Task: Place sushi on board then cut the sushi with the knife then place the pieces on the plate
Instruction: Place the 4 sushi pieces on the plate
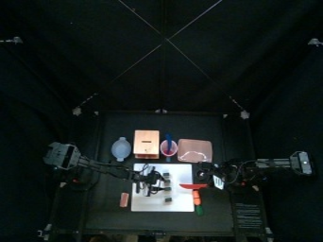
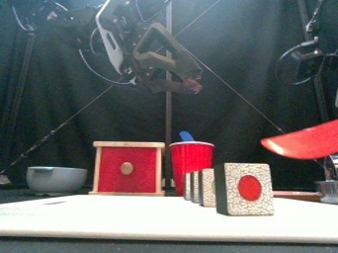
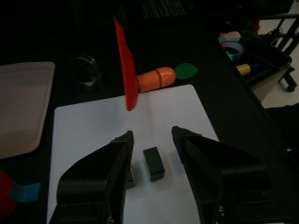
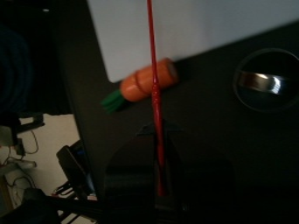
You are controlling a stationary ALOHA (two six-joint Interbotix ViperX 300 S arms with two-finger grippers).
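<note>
The sushi roll [image 2: 244, 188] stands on the white cutting board [image 2: 132, 217] at the surface's centre, a row of square blocks with speckled sides and a red dot on a pale face. We judge them light, stiff and easily toppled, best pinched across their flat sides. Our left gripper [image 3: 149, 134] hovers over one block, jaws apart. The right gripper [image 4: 156, 149] is clamped on the thin red knife [image 3: 125, 66], at 3 o'clock of the row. The smooth pink tray [image 1: 194, 148] lies at 1 o'clock of the board.
</note>
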